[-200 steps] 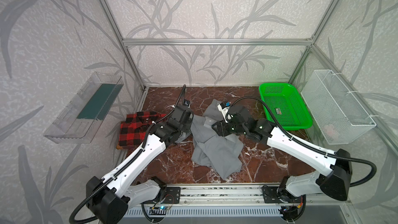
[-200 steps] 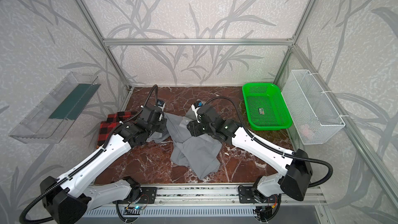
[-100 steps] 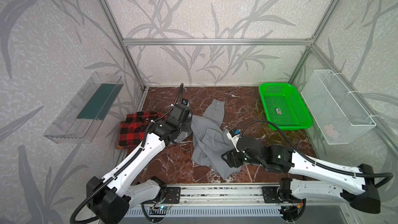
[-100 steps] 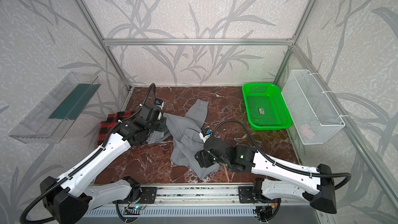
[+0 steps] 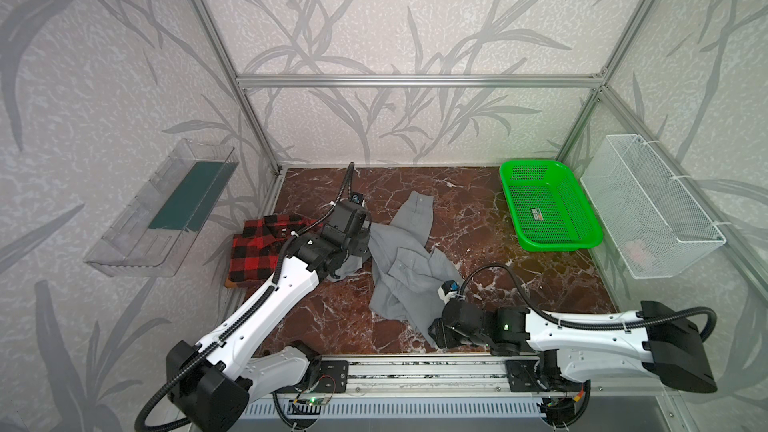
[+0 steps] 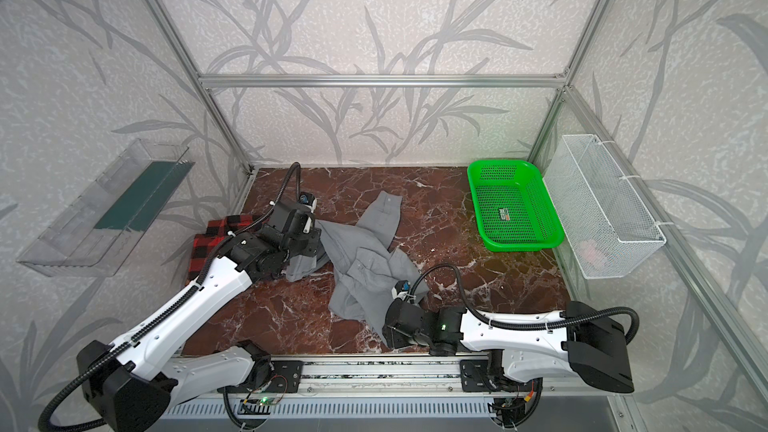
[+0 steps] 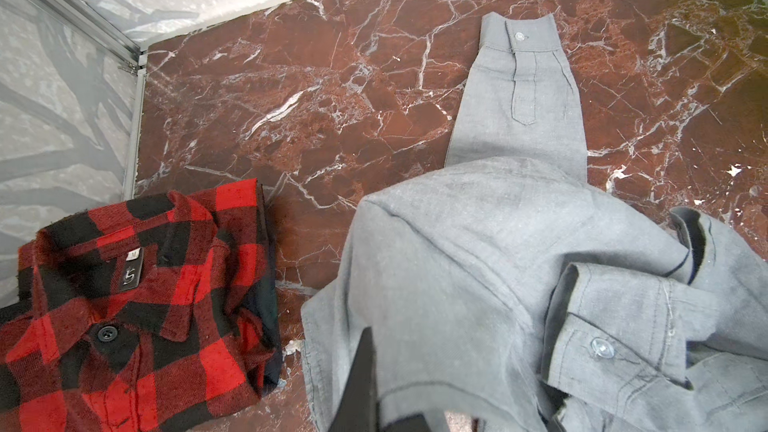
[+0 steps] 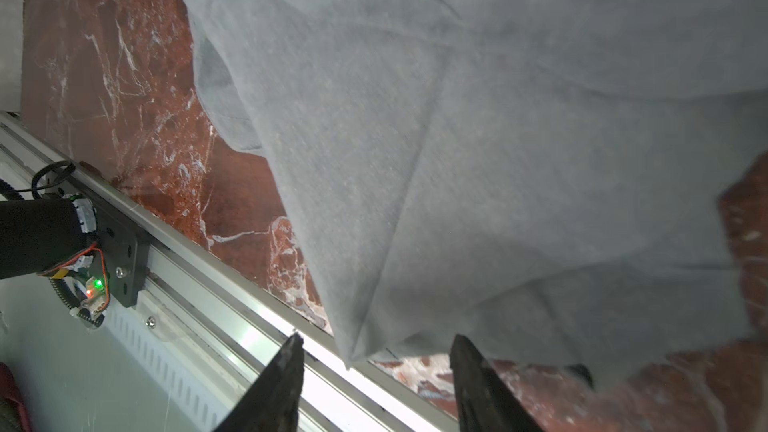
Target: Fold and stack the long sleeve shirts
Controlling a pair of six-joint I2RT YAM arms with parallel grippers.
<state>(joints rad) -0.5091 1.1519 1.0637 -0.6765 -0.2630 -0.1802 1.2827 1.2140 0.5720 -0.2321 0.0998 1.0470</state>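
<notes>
The left gripper [image 5: 355, 244] is shut tight. It pinches a bunch of the grey shirt [image 5: 407, 272] and holds that bit up off the table, so cloth hangs down below it. In the left wrist view the cloth covers one of the tips, so I think it has the edge near a shoulder, but I can't be sure which part.

The right gripper [image 8: 376, 340] is about half open and holds nothing. Its two dark fingers [image 8: 286, 380] sit low, one on each side of a pointy bottom corner of the grey shirt. The corner lies in the gap between the tips, and I can't tell if it touches them.

The grey shirt is crumpled and spread out between the two grippers. One long sleeve [image 7: 519, 89] lies flat, stretched away from the left gripper, with a buttoned cuff at its end. The red and black plaid shirt [image 5: 253, 247] is folded up neatly with its collar on top. It lies just beside the left gripper, on the side away from the right gripper.

The table [image 5: 478, 218] is dark red stone with white veins. A silver rail [image 8: 208, 268] runs close under the right gripper. A green basket [image 5: 552, 245] and a white wire basket [image 5: 648, 209] are well apart from both grippers. The walls have grey leaf shapes.
</notes>
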